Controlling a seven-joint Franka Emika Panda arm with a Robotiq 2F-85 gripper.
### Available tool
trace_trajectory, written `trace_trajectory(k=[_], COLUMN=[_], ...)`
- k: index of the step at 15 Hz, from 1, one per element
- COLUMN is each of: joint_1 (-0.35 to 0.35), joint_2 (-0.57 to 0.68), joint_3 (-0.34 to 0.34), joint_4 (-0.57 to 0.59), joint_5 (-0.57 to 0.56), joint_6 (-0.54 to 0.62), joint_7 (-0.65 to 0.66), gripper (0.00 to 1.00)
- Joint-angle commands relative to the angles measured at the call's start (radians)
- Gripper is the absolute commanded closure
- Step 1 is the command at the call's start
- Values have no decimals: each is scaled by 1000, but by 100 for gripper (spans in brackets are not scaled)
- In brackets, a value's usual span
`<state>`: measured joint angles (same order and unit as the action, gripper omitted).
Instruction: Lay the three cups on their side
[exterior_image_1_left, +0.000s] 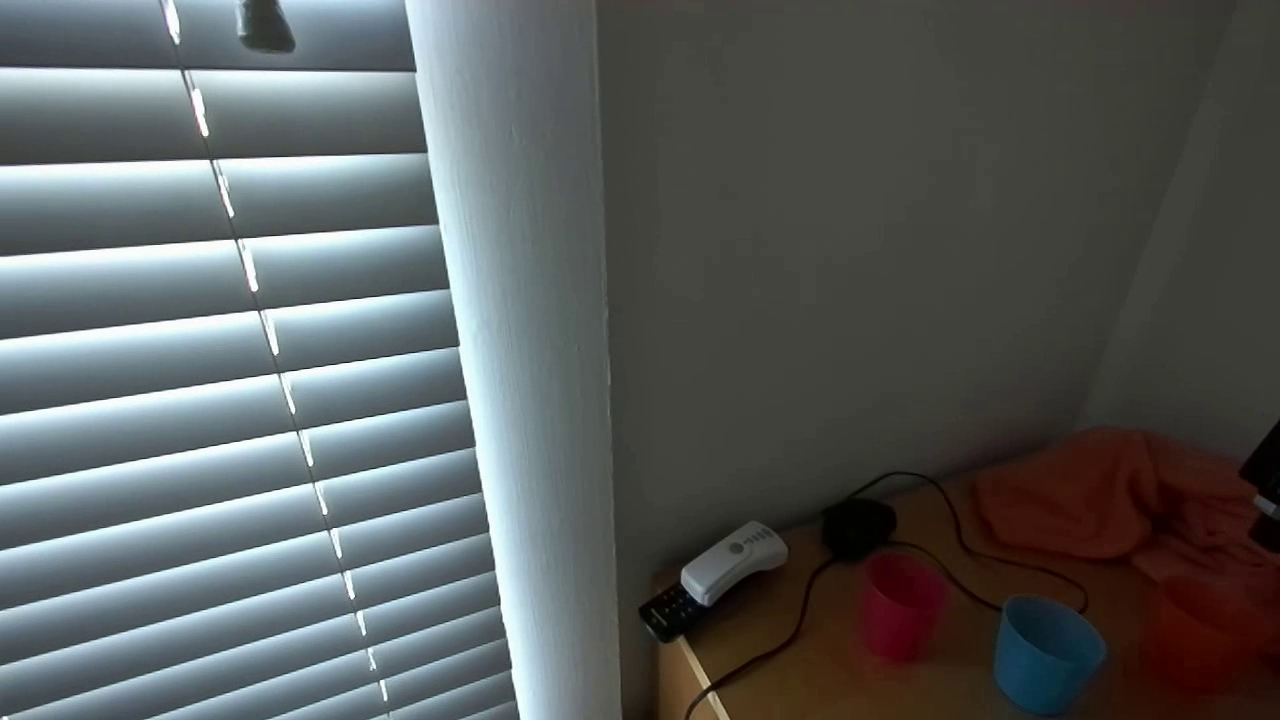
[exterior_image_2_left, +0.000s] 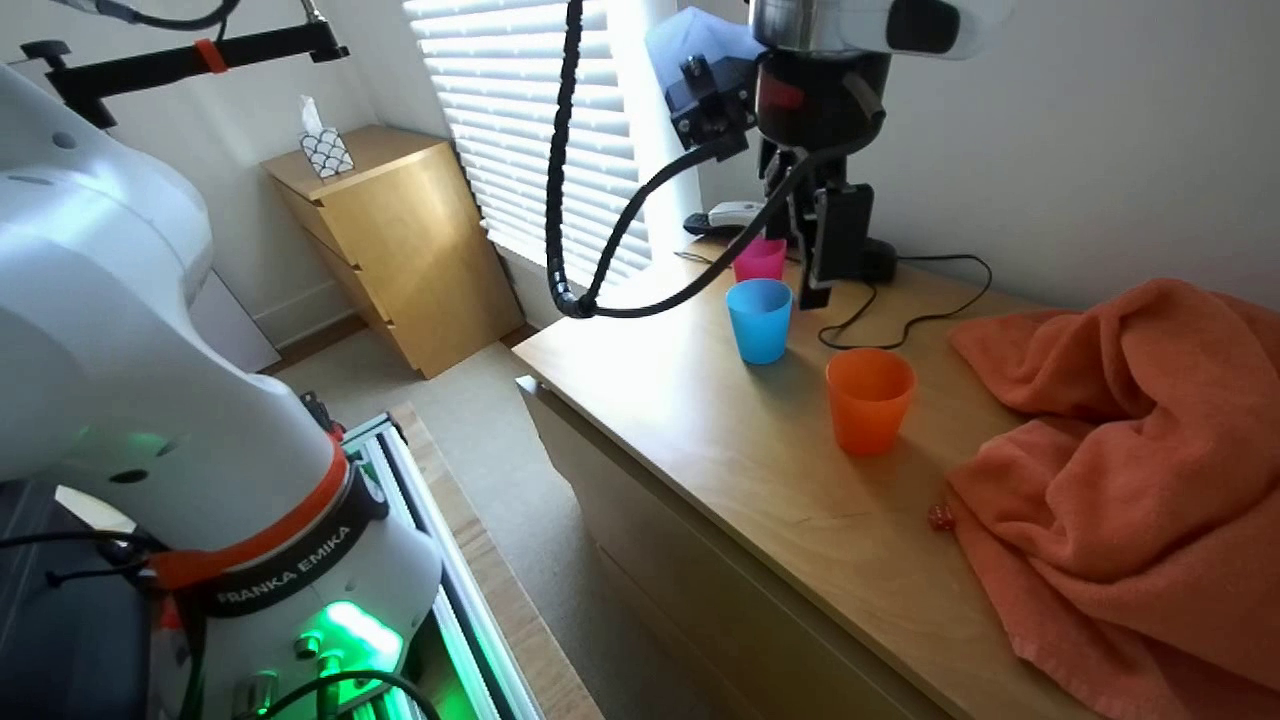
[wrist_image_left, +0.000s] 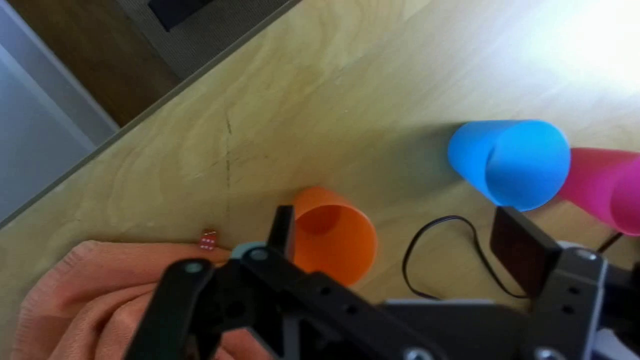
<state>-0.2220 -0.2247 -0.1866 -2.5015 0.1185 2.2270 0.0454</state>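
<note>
The pincer (wrist_image_left: 402, 235) gapes, released; in the wrist view, its upper-left edge (wrist_image_left: 185, 85) overlaps the upright orange cup (wrist_image_left: 340, 245), centre, but not the blue cup (wrist_image_left: 520, 160), right.

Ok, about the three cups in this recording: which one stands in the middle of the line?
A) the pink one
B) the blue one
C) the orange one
B: in all three views the blue cup stands with the pink cup to one side of it and the orange cup to the other.
</note>
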Motion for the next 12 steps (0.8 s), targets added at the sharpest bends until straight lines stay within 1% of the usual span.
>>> trace_trajectory(k=[1, 5, 6, 12], joint_1=[-21, -35, -41, -72], joint_2=[115, 233, 269, 394], joint_3=[-26, -67, -78, -78], joint_4=[53, 95, 114, 182], joint_5=[-39, 7, 39, 210], joint_6=[17, 24, 22, 11], joint_7=[12, -29, -57, -114], gripper=[0, 0, 0, 0])
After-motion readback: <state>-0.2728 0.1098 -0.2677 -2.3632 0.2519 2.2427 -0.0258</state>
